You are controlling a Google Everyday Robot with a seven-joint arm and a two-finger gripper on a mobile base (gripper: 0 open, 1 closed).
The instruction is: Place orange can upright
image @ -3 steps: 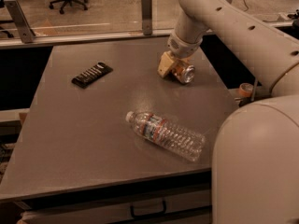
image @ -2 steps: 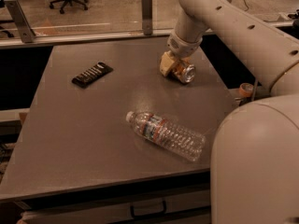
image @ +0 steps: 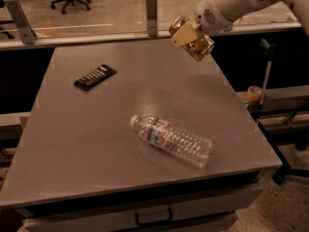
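The orange can is shiny orange-gold and hangs tilted in the air above the far right part of the grey table. My gripper is shut on the can, with a pale finger across its side. The white arm reaches in from the upper right. The can does not touch the table.
A clear plastic water bottle lies on its side near the table's front right. A black flat bar-shaped object lies at the left back. A glass barrier with metal posts runs behind the table. A drawer handle shows below the front edge.
The can lay on the table in my gripper's grasp before; now it is lifted off the surface and held tilted in the air. The view has not shifted.
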